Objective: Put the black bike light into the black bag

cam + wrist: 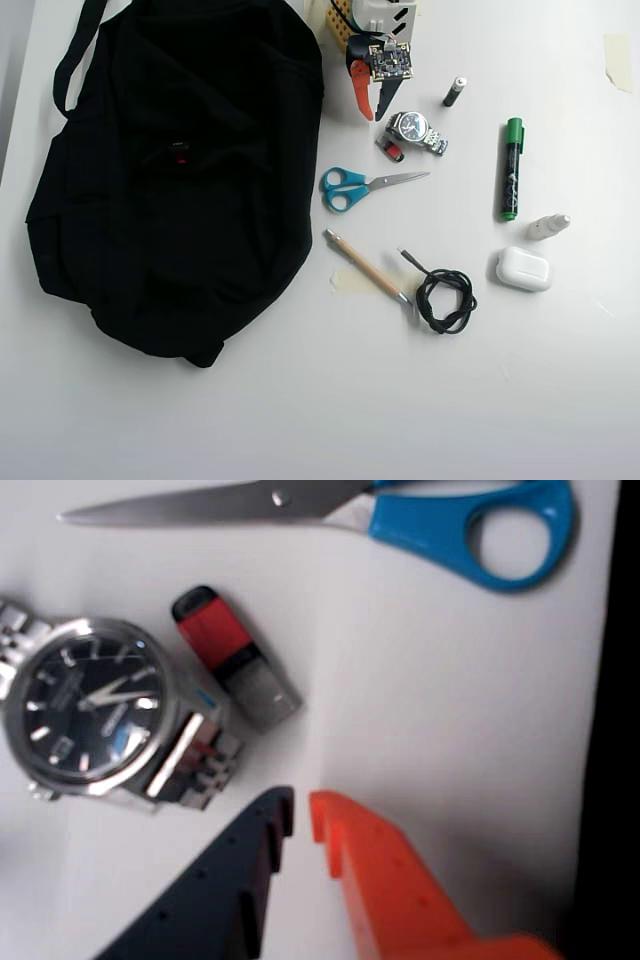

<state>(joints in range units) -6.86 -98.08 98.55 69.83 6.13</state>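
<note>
Near the top of the worktop (560, 400) in the overhead view, the tool (372, 117) hangs with its orange finger (390, 890) and dark finger (215, 895) a small way apart, gripping nothing. Just beyond the fingertips lies a small black USB stick with a red band and a grey end. In the wrist view its long axis runs diagonally, the black-and-red end up-left, the grey end down-right toward the fingertips. It rests beside the watch (95, 712), close against the metal band, and below the blue-handled scissors (470, 520). In the overhead view the USB stick sits between watch and scissors, to the right of the black bag (170, 180), which lies slumped on the left.
</note>
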